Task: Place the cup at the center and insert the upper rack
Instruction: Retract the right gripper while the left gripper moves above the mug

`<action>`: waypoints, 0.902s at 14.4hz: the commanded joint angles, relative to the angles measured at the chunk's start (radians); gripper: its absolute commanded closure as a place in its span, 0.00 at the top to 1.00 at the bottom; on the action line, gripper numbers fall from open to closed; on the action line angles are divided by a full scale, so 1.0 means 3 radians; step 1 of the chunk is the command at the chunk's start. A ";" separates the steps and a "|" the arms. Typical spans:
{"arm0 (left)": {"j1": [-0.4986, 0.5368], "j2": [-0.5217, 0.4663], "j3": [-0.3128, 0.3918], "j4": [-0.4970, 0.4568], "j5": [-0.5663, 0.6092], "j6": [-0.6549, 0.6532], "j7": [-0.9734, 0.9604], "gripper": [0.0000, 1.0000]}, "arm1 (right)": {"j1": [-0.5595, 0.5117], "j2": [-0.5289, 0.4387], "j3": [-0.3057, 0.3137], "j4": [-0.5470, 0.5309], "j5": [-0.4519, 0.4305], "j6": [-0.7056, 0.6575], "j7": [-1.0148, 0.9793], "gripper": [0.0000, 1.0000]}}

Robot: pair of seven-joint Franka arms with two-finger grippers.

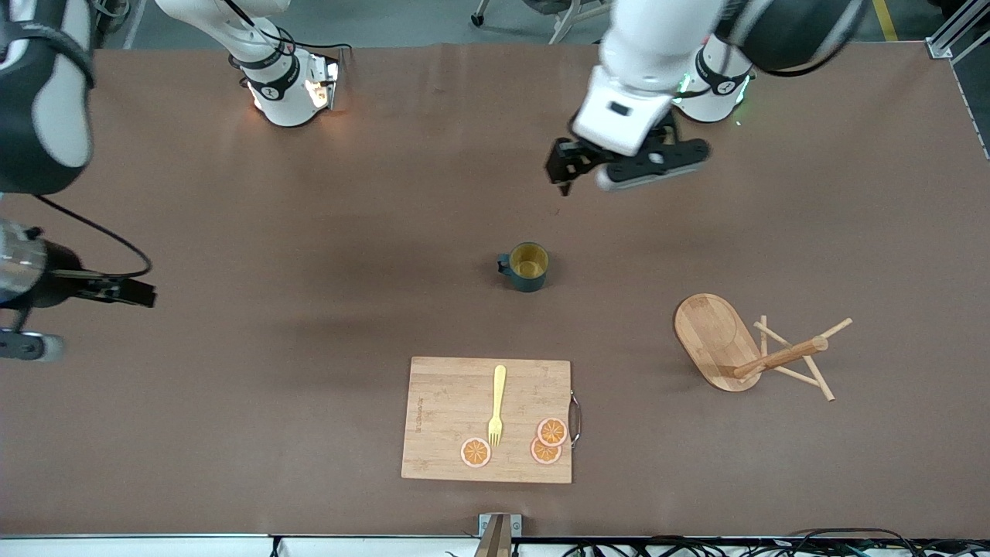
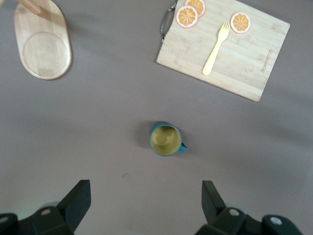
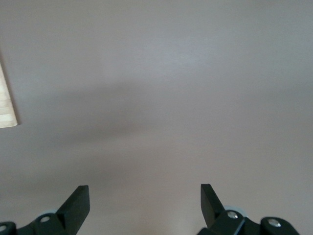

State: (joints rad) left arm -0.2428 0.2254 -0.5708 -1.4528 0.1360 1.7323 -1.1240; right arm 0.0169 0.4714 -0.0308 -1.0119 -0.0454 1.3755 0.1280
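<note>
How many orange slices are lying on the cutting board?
3, all on the cutting board, at its edge nearest the front camera. One orange slice lies beside the fork tines; two more overlap near the board's handle.

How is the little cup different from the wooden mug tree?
The cup stands upright; the mug tree stands upright too. The cup is dark teal with a yellow inside; the mug tree is pale wood. The cup is small and round; the mug tree is bigger, with thin pegs sticking out. Both rest on the brown table, untouched.
</note>
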 commanded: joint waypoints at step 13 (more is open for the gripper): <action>-0.1312 0.0941 0.0001 -0.0275 0.1892 0.0575 -0.2341 1.00 | -0.0455 -0.1116 0.0072 -0.1259 0.0085 0.0595 -0.0396 1.00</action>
State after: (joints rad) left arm -0.6243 0.4930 -0.5707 -1.4858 0.6253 1.8480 -1.7370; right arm -0.0776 0.1692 -0.0275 -1.3351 -0.0356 1.5355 0.0491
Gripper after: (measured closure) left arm 0.000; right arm 0.000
